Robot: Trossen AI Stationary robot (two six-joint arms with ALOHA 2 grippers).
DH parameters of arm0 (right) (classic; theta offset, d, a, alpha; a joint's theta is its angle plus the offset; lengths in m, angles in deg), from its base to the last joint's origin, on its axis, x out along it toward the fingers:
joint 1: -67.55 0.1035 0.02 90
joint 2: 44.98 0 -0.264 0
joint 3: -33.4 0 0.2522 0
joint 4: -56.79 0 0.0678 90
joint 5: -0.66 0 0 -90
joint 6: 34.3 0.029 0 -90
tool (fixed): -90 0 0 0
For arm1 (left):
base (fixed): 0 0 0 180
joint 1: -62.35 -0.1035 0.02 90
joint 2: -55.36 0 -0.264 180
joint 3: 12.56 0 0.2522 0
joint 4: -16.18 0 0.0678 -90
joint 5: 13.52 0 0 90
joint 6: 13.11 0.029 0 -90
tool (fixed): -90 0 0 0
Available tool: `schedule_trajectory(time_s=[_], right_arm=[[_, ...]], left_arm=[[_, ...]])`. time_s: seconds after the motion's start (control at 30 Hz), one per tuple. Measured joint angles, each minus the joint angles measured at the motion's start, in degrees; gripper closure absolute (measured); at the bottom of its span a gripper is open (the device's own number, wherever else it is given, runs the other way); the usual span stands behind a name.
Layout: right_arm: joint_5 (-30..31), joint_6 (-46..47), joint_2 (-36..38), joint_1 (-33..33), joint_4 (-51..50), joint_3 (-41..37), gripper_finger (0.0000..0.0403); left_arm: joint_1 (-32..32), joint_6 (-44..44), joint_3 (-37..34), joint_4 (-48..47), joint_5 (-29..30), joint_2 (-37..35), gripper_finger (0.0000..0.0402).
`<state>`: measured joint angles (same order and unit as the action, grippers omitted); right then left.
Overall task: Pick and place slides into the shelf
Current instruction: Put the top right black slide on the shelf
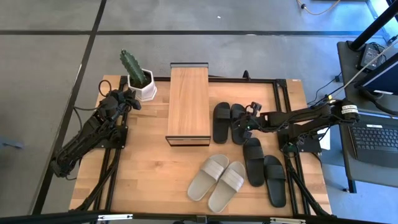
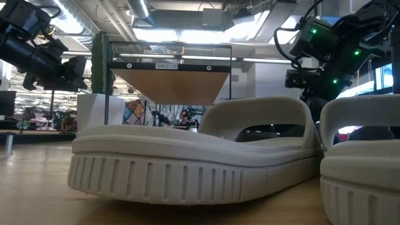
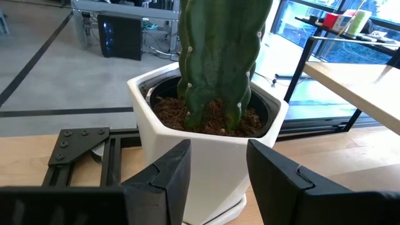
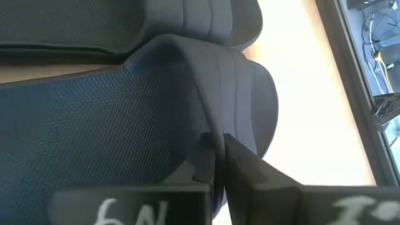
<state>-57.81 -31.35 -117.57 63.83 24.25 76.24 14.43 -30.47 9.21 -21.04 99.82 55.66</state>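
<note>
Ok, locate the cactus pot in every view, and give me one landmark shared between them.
High view: cactus pot at the table's far left, beside the shelf.
Low view: cannot tell; a pale shape left of the shelf may be it.
Left wrist view: centre, just past the left claw.
Right wrist view: not in it.
Shared landmark: the shelf.
</note>
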Motion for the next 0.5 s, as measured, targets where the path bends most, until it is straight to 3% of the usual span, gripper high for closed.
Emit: schedule_trajectory(time_s=[0.37,0.5], right_arm=[[-0.2,0.3,3.4,0.0,-0.7,0.0,0.0391],[2.2,0.0,6.6,0.0,-6.5,2.9,0.0391]], left_arm=[[0.0,0.0,0.0,0.0,0.0,0.0,0.0254],[0.0,0.0,0.0,0.0,0.0,0.0,0.0254]])
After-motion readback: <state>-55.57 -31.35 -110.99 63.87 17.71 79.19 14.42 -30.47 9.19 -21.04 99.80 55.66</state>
